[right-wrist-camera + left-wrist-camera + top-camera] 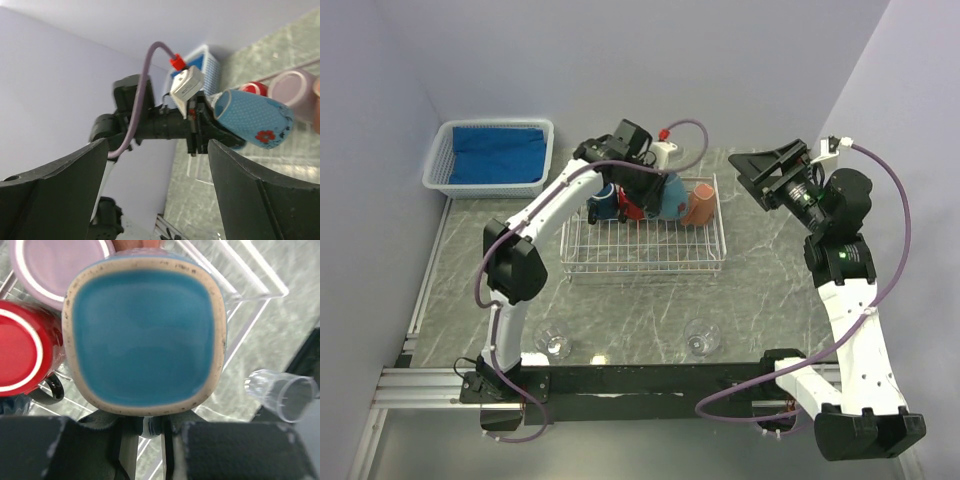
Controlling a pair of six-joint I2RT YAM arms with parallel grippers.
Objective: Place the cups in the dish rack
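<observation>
My left gripper reaches over the white wire dish rack and is shut on the handle of a light blue cup. In the left wrist view that cup's blue base fills the frame, with its handle pinched between the fingers. A navy cup, a red cup and a salmon-orange cup stand in the rack, and a mauve cup beside the red one. Two clear glass cups sit on the near table. My right gripper hangs open and empty right of the rack.
A white plastic basket with a blue cloth stands at the back left corner. Walls close in on the left, back and right. The arms' base rail runs along the near edge, just in front of the glass cups.
</observation>
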